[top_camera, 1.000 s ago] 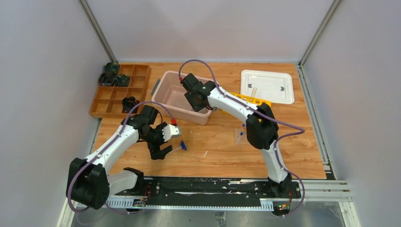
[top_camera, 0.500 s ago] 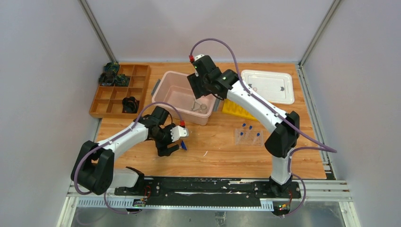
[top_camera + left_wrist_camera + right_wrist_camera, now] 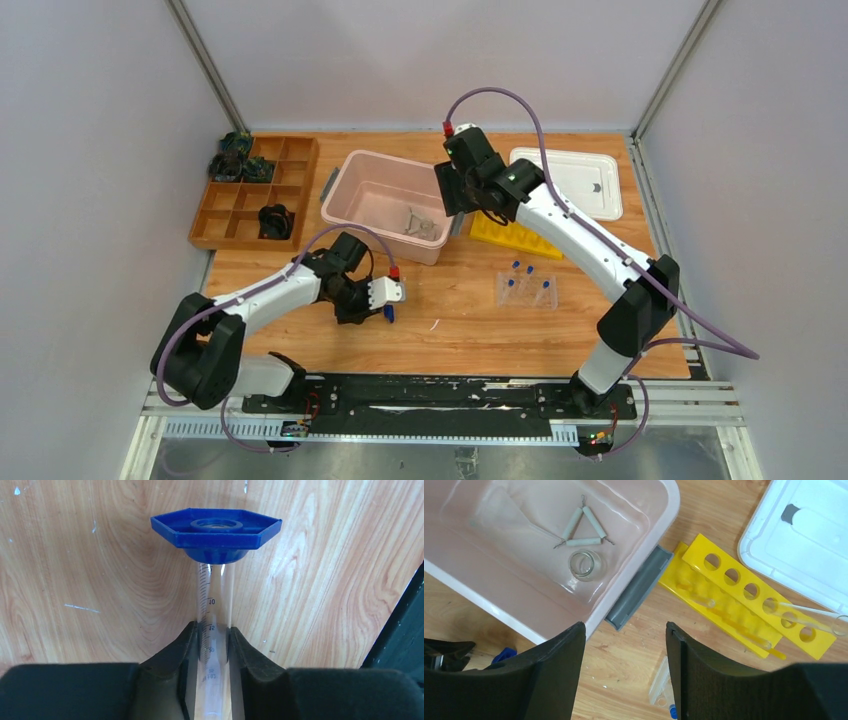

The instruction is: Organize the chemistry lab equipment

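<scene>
A clear graduated cylinder (image 3: 212, 597) with a blue hexagonal foot (image 3: 216, 532) lies on the wooden table, and my left gripper (image 3: 212, 628) is shut on its tube. From above, that gripper (image 3: 372, 306) is low at the table's centre-left, with the blue foot (image 3: 388, 313) poking out. My right gripper (image 3: 625, 627) hangs open and empty above the gap between the pink bin (image 3: 664, 510) and the yellow holed rack (image 3: 749, 595). A pale triangle (image 3: 583, 527) and a tiny beaker (image 3: 584, 564) rest inside the bin. A clear glass tube (image 3: 809, 611) lies across the rack.
A clear vial tray (image 3: 527, 290) with blue-capped vials sits right of centre. A white lid (image 3: 566, 182) lies at the back right. The brown wooden compartment tray (image 3: 255, 190) with dark parts is at the back left. A grey handle (image 3: 639, 587) sticks out from the bin.
My left gripper has closed from wide open onto the cylinder's tube. The right arm has swung right and up, from over the bin to beside the yellow rack.
</scene>
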{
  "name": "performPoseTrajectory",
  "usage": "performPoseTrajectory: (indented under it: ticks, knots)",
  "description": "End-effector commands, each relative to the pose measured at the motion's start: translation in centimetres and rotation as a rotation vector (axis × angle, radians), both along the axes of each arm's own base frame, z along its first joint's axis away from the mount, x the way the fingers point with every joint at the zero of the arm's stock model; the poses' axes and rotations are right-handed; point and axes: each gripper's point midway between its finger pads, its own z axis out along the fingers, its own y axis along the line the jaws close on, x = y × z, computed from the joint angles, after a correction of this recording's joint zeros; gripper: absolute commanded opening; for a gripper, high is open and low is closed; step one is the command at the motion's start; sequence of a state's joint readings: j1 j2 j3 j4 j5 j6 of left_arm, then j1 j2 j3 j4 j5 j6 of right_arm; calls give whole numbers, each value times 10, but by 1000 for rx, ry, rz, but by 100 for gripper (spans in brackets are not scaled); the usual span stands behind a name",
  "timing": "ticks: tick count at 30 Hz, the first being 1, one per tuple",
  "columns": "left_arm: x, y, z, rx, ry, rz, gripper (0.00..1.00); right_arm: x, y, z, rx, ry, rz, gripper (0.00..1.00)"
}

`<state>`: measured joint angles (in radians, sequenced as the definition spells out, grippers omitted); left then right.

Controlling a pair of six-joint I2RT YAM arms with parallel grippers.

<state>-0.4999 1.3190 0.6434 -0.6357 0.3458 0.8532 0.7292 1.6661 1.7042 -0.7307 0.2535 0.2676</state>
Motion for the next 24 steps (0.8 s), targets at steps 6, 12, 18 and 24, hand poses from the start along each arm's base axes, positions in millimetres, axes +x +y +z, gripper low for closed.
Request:
performPoseTrajectory:
  ticks: [6, 12, 18, 24]
  knots:
    - [-3, -5, 58, -40, -45, -4, 0, 0, -28, -4, 37, 22, -103, 65]
    - [10, -5, 150, -81, -197, -22, 0, -1, -37, 0, 52, 17, -128, 66]
    - [65, -7, 204, -10, -379, -21, 0, -14, -56, 9, 84, 4, -150, 65]
    - [141, -24, 237, 83, -494, -42, 0, -33, -85, 22, 139, -18, -198, 67]
